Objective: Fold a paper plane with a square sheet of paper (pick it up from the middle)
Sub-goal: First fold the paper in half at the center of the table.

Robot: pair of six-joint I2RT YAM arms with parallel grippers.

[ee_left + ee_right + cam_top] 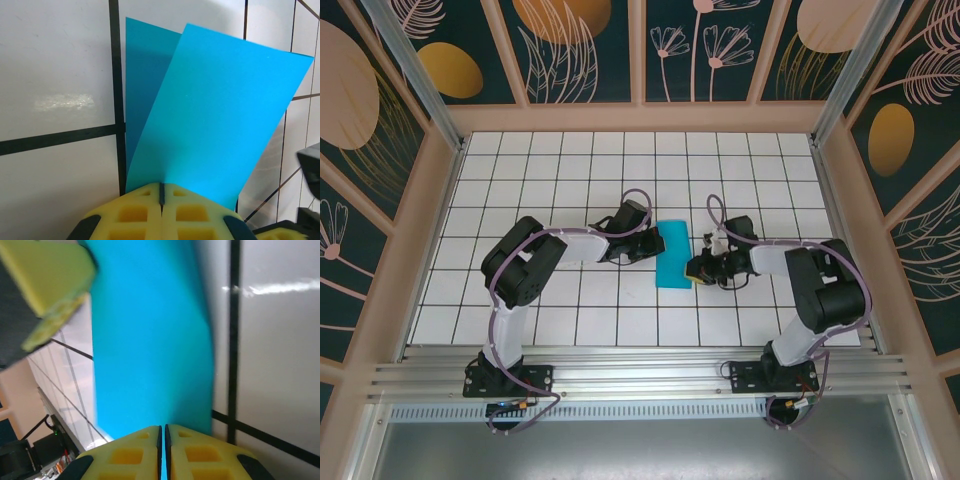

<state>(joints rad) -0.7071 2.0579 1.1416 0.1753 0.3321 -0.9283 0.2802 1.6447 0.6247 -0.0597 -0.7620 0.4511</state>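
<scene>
Yellow foam fingertips (135,215) of the left gripper (161,197) are pinched shut on the left edge of the folded teal sheet of paper (215,115), held mid-table (520,160) with its long axis pointing away from the arms, while the right gripper (162,437) moves, partly open, beside the opposite edge.

Bright, even light; glare streaks the white tiles (62,102); the square sheet of paper (150,340) blurs close-up, perhaps motion.
</scene>
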